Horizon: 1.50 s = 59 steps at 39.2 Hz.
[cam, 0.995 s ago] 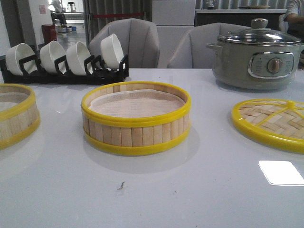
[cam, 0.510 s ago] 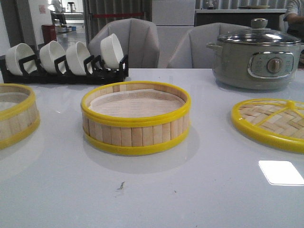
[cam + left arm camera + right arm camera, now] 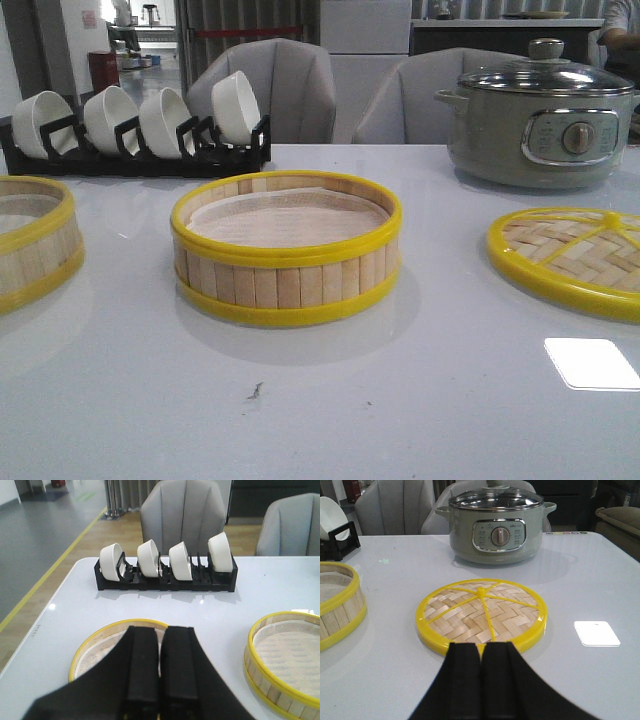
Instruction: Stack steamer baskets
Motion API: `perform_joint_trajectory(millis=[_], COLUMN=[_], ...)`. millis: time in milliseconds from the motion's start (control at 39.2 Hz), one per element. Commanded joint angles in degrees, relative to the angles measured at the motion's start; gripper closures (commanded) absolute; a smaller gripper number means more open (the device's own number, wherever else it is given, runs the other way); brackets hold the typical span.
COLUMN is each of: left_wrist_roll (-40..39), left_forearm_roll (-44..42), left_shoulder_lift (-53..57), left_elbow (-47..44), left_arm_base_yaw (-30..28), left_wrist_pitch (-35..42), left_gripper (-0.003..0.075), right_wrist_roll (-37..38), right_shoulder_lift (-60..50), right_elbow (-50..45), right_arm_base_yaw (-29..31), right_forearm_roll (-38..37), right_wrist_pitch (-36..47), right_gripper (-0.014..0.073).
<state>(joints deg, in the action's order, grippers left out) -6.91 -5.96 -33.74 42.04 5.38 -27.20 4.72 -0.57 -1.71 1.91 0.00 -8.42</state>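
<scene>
One steamer basket [image 3: 286, 250] stands in the middle of the white table; it also shows in the left wrist view [image 3: 285, 660] and in the right wrist view [image 3: 337, 605]. A second steamer basket [image 3: 30, 240] stands at the left edge of the front view. My left gripper [image 3: 161, 632] is shut and empty, hovering over that second basket [image 3: 97, 647]. My right gripper [image 3: 481, 647] is shut and empty, just short of the flat woven lid [image 3: 482, 614]. Neither gripper shows in the front view.
The flat woven lid with yellow rim [image 3: 575, 258] lies at the right. A grey electric pot with glass lid [image 3: 540, 115] stands at the back right. A black rack with several white bowls [image 3: 135, 130] stands at the back left. Grey chairs stand behind the table.
</scene>
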Motion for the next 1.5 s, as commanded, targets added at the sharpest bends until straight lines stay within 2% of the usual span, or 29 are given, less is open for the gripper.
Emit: perform_joint_trajectory(millis=[0,102,332,1479], left_wrist_roll=[0.07,2.37,2.97,2.97], left_forearm_roll=[-1.04,-1.75,-1.75,-1.3], left_shoulder_lift=[-8.73,-15.04,-20.75,-22.05], left_elbow=[9.93,14.09,14.71,14.71], left_arm_base_yaw=[1.02,2.52,4.2,4.2], left_wrist_pitch=[-0.92,-2.5,-3.34,-4.49], left_gripper=[0.0635,0.0635,0.0635,0.0635], right_wrist_roll=[-0.3,-0.3,-0.3,-0.3], right_shoulder_lift=[-1.21,-1.21,-1.21,-1.21], right_elbow=[0.85,0.85,0.85,0.85], right_arm_base_yaw=[0.46,0.46,0.46,0.46], right_forearm_roll=[0.0,0.0,0.0,0.0], right_wrist_pitch=[5.37,5.37,5.37,5.37], right_gripper=[0.0525,0.0525,0.0525,0.0525])
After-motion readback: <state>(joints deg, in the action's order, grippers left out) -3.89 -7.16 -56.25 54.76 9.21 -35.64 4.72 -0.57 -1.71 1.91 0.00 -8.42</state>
